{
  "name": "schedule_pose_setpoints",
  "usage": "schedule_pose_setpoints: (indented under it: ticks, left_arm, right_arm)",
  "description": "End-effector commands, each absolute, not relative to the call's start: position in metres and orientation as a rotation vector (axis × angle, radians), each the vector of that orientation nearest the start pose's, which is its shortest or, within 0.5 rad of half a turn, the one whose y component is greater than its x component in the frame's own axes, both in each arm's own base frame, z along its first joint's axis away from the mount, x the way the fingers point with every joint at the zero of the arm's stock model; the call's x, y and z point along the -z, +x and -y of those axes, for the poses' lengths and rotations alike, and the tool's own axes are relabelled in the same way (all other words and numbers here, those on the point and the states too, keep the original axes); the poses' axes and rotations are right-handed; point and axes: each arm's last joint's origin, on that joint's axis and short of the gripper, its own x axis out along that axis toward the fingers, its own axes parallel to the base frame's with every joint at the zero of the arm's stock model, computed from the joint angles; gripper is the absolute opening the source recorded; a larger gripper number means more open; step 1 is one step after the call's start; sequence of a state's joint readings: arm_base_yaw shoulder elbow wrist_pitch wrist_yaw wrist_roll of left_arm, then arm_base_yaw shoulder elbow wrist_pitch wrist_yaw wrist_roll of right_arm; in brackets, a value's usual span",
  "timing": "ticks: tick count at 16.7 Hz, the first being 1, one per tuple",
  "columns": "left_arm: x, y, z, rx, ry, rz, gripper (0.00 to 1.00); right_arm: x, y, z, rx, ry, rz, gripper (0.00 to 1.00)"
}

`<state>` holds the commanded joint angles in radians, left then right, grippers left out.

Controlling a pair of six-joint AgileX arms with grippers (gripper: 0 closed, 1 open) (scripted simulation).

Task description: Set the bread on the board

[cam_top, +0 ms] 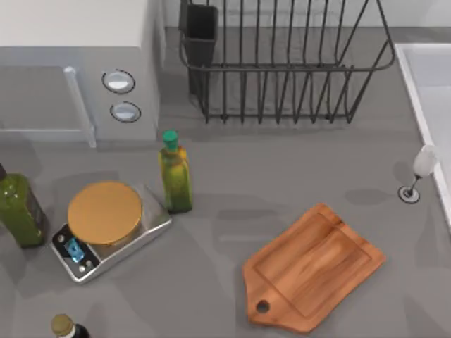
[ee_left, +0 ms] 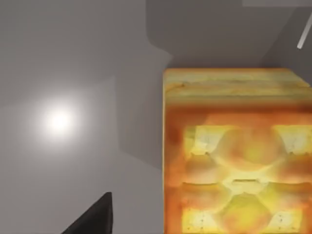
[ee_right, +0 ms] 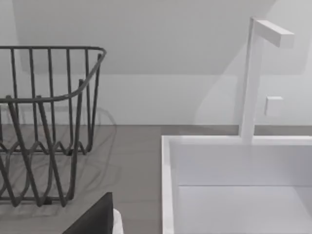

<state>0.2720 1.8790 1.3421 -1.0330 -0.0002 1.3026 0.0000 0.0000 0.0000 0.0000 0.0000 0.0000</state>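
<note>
Close under our left wrist camera the bread looms golden and toasted, one dark fingertip of our left gripper beside it; we cannot tell whether that gripper clasps it or hangs released. On the table the board lies bare, handle toward us. Left of the board stand the oil bottle and the scale. Beyond the board sits the rack. Right of the board are a glass and the sink.
</note>
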Motion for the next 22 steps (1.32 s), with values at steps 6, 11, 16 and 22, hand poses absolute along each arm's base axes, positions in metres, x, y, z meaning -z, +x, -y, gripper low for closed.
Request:
schedule_pose_setpoints:
  ticks: [6, 11, 16, 22]
  left_arm:
    - [-0.177, 0.331, -0.095, 0.8, 0.802, -1.418, 1.0]
    - [-0.144, 0.32, -0.102, 0.799, 0.797, -1.422, 1.0]
    - [-0.11, 0.332, -0.097, 0.799, 0.799, -1.421, 1.0]
    - [-0.109, 0.334, -0.096, 0.798, 0.8, -1.419, 0.85]
  right_arm:
    - [-0.16, 0.106, 0.001, 0.0, 0.0, 0.0, 1.0]
    - [-0.16, 0.106, 0.001, 0.0, 0.0, 0.0, 1.0]
    - [-0.16, 0.106, 0.001, 0.0, 0.0, 0.0, 1.0]
    - [-0.16, 0.106, 0.001, 0.0, 0.0, 0.0, 1.0]
